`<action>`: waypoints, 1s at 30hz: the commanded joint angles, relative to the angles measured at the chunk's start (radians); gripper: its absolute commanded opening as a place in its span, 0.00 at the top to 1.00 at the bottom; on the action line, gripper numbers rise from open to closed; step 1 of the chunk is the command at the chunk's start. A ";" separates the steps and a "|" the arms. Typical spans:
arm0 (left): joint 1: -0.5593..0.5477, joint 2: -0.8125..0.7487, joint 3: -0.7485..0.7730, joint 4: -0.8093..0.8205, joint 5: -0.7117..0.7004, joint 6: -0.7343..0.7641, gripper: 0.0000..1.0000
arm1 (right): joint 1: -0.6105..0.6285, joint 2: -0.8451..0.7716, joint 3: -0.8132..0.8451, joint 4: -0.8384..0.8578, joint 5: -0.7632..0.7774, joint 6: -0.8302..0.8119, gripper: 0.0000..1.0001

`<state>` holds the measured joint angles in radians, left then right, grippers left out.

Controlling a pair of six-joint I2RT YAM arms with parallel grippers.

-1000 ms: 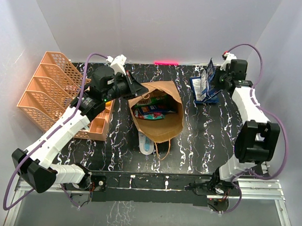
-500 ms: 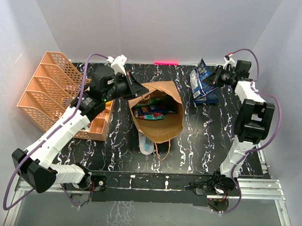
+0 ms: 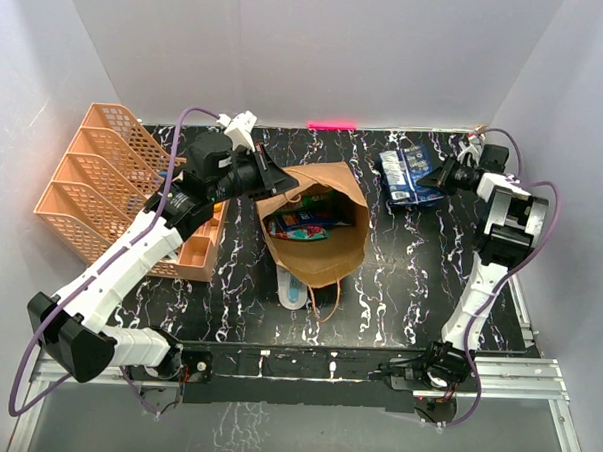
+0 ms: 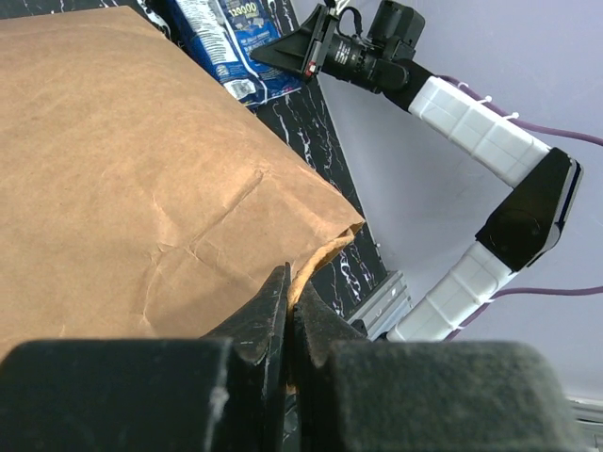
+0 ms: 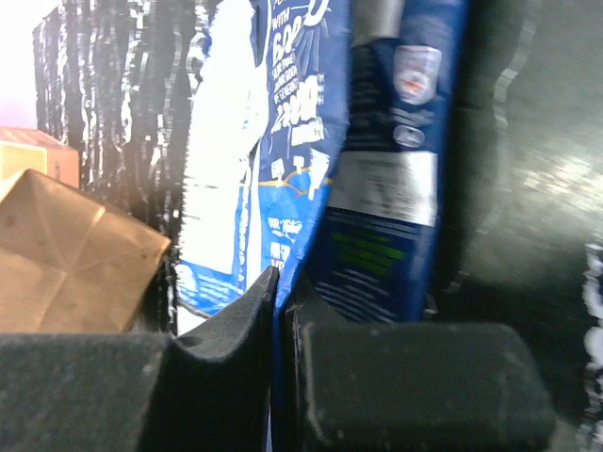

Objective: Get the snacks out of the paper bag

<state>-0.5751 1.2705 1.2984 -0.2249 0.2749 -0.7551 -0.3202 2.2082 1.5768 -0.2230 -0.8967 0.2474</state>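
Left of the left gripper, trays [image 3: 88,177]: orange mesh, in a row on the black marbled table [image 3: 410,271]; the left arm crosses over their near end.
Left gripper [image 3: 271,178]: jaws pinched together on the bag's rim; the wrist view shows the thin brown paper edge caught between the fingertips.
Bag [image 3: 326,247]: brown paper, directly right of the left gripper and touching it at the rim's far-left corner. The mouth gapes toward the top camera. A twisted handle loop hangs at the side away from that gripper.
Snacks [image 3: 300,223]: several glossy packets with red, blue and green print, inside the bag, just right of the left fingertips and a little nearer the bases.
Oblong item [image 3: 291,286]: white and light blue, at the bag's near side, partly hidden by it.
Blue packets [image 3: 409,176]: two, overlapping, flat on the table outside the bag, just left of the right gripper.
Right gripper [image 3: 434,179]: jaws clamped on the right side of the blue packets. Which of the two it grips cannot be told.
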 commanded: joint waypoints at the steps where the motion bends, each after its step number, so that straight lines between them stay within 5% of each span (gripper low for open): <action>1: 0.004 0.002 0.046 -0.004 0.016 0.014 1.00 | -0.037 0.050 0.048 0.015 -0.009 -0.031 0.92; 15: 0.004 0.013 0.042 0.009 0.028 0.000 1.00 | -0.025 0.041 -0.074 0.221 -0.029 0.150 0.92; 25: 0.004 0.009 0.036 0.019 0.035 -0.010 1.00 | 0.029 0.053 0.012 0.167 -0.023 0.144 0.92; 30: 0.003 0.000 0.038 0.008 0.026 -0.006 1.00 | 0.032 0.018 -0.012 0.182 0.039 0.160 0.75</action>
<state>-0.5751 1.2907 1.3094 -0.2245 0.2947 -0.7628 -0.2886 2.2986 1.5440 -0.0753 -0.8993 0.3950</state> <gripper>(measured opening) 0.008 0.176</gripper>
